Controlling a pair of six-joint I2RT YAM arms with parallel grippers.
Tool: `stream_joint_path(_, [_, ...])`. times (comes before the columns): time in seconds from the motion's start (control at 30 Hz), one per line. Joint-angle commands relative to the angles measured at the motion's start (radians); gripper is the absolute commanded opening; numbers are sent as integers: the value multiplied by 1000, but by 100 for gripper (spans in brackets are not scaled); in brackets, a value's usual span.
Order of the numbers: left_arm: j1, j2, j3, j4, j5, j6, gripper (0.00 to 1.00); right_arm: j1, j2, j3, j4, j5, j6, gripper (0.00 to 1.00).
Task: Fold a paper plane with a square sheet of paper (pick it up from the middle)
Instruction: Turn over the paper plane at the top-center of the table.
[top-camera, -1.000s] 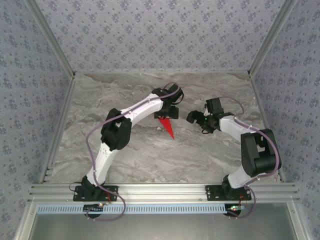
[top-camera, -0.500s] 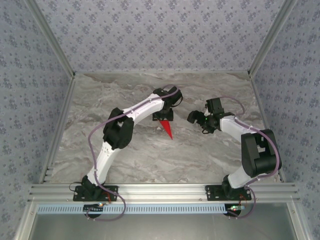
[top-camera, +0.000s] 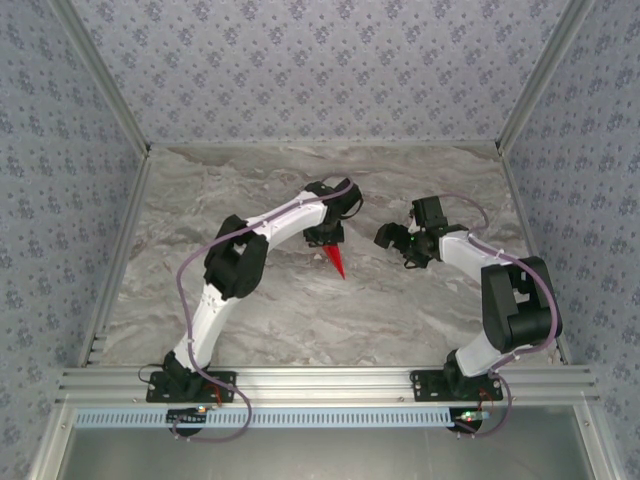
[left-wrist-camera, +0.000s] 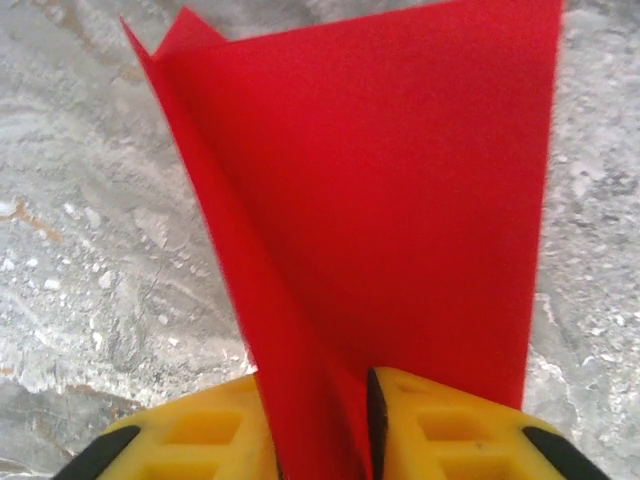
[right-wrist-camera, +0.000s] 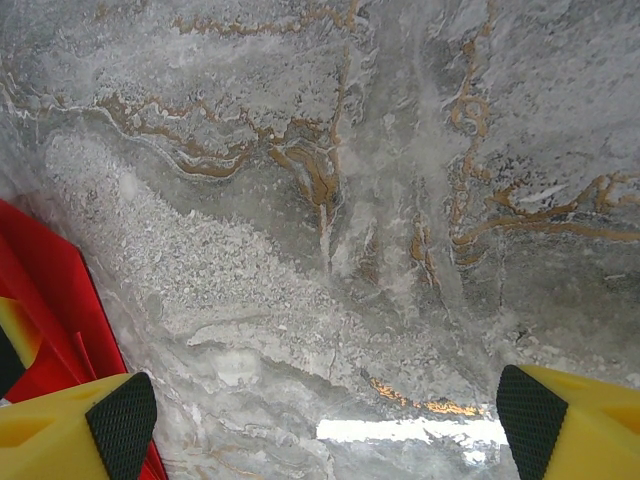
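Note:
The red paper plane (top-camera: 335, 259) is a slim folded dart on the middle of the marble table, its sharp point aimed toward the near edge. My left gripper (top-camera: 328, 236) is closing on its rear end. In the left wrist view the folded red paper (left-wrist-camera: 400, 200) rises from between the two yellow fingers (left-wrist-camera: 190, 435), which are closing on its keel. My right gripper (top-camera: 392, 236) hovers a short way to the right of the plane, open with nothing between its fingers (right-wrist-camera: 110, 420). A red edge of the plane (right-wrist-camera: 50, 300) shows at the left of the right wrist view.
The grey marble tabletop (top-camera: 300, 310) stretches bare around both arms. Patterned walls with metal frame rails (top-camera: 120, 250) close in the left, right and far sides.
My left gripper has moved slightly left and toward the near edge, and the plane's point now sits a little closer to the arm. The right arm has stayed in place.

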Motion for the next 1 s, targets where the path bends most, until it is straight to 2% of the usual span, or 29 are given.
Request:
stream_joint_path(0.0, [16,-105,-52,56,0,-4,14,-4,6,26,-31,-18,8,92])
stream_joint_path(0.1, [29,-180,-117,141,28,26,5,-4,-5,26,-25,-30,8,92])
stream_joint_path(0.23, [43,-290,-213,286,124,92,2,-3,-28,24,-12,-44,8,91])
stream_joint_path(0.4, [85,-412,-425,582,359,105,0,-2,-68,12,34,-80,8,90])
stream_joint_path(0.53, [121,-447,-567,797,508,68,0,8,-104,-4,87,-108,39,82])
stream_joint_path(0.73, [135,-408,-676,964,576,3,0,75,-107,-2,133,-122,35,74])
stream_joint_path(0.97, [140,-378,-783,1087,577,-63,0,212,-21,74,119,-102,24,52])
